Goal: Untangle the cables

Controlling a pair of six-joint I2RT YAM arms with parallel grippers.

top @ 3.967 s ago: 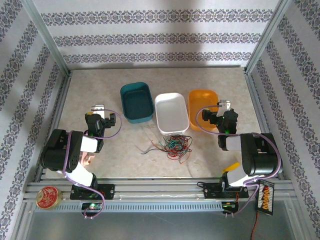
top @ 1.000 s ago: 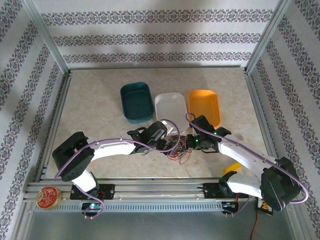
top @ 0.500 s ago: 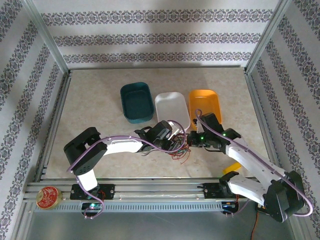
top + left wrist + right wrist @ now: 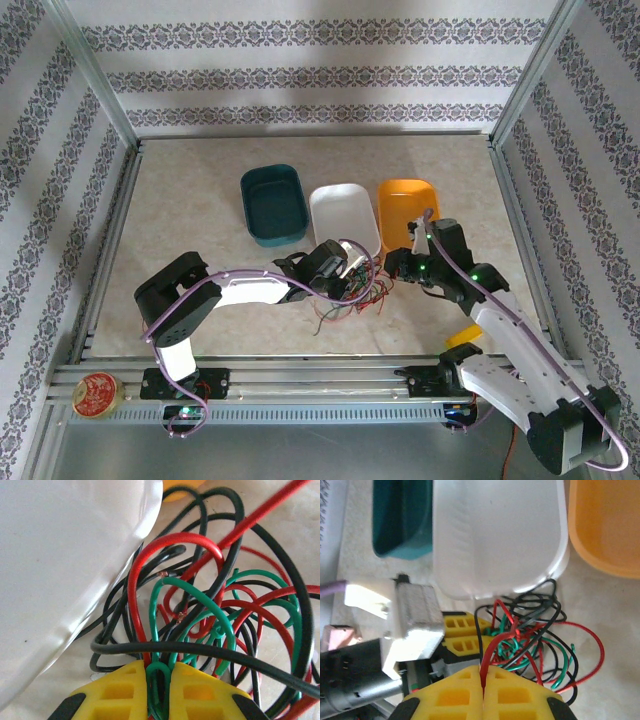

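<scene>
Toward the near half of the table [image 4: 200, 190], the cables [image 4: 350, 292] were seen lying as one tangled heap of red, green and black strands, just in front of the near end of the white tray [image 4: 343, 222]. The left gripper [image 4: 159, 674] was found closed on a green cable [image 4: 175, 581], a narrow loop of which was pinched between the yellow fingers, with a black strand laid across just beyond the tips. The right gripper [image 4: 483, 681] was clamped on a red cable [image 4: 487, 655], which was drawn from the heap into the seam between its fingers. The heap was flanked by the two grippers, one at each side. Beyond it, three trays were ranged side by side: a teal tray [image 4: 272, 205] at the left, the white tray in the middle and an orange tray [image 4: 405, 205] at the right. Bare inner floors were shown by all three. The cables lay outside them on the table, with some black strands pressed close against the white tray's near rim.
</scene>
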